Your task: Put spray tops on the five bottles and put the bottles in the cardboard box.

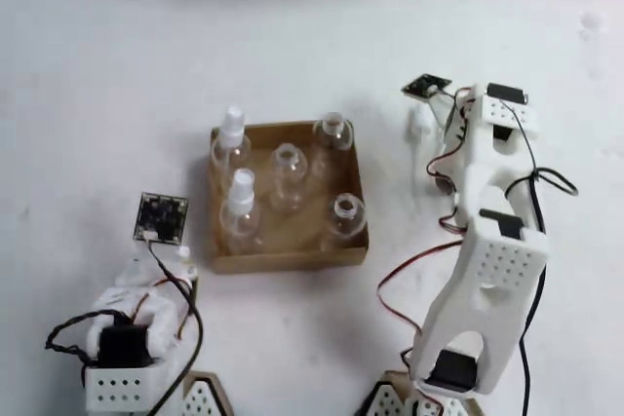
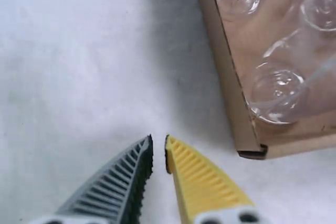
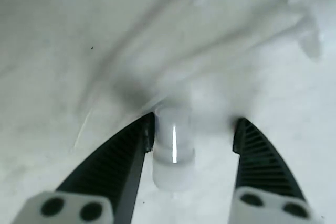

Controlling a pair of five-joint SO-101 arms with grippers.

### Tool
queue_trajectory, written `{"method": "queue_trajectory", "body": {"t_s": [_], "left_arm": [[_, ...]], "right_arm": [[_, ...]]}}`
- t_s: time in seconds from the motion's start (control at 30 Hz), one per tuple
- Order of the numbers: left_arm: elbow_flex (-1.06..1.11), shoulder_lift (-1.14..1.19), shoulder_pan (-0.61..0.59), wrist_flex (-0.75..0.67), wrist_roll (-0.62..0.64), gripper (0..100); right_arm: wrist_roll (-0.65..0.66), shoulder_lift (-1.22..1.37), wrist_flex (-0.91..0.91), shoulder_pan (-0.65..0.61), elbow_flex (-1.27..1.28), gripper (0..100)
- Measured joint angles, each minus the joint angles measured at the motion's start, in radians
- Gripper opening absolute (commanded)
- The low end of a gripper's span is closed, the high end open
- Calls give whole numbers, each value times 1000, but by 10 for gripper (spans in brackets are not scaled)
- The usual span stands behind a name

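A loose white spray top [image 3: 173, 153] stands between the fingers of the right pincer [image 3: 195, 123], touching one black finger and apart from the other. That pincer is spread wide and has hold of nothing. Well apart from it, off to one side, sits the cardboard box [image 1: 289, 258] with five clear bottles standing upright inside. The two capped bottles [image 1: 232, 148] line the box wall farthest from the right pincer. The three uncapped bottles [image 1: 289, 174] fill the middle and the side nearer to it, their necks bare. On the far side of the box from the right pincer is the left pincer [image 2: 158, 141], and one corner of the box lies just beside its tips. Its grey and yellow fingers are drawn together to a thin slit and carry nothing. Under both pincers and around the box lies the white tabletop [image 1: 97, 65], with red and black cables trailing along the right arm
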Motion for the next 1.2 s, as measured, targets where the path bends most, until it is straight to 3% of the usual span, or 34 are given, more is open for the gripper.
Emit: {"method": "queue_trajectory", "body": {"t_s": [0.2, 0.27, 0.5, 0.83, 1.2], "left_arm": [[0, 0, 0, 0, 0, 50], [0, 0, 0, 0, 0, 50], [0, 0, 0, 0, 0, 50], [0, 0, 0, 0, 0, 50], [0, 0, 0, 0, 0, 50]], "right_arm": [[3, 43, 3, 5, -71, 5], [3, 43, -6, 5, -80, 44], [3, -18, 95, 0, -81, 15], [0, -517, 276, -71, -81, 15], [-417, -908, 279, -315, -81, 15]]}}
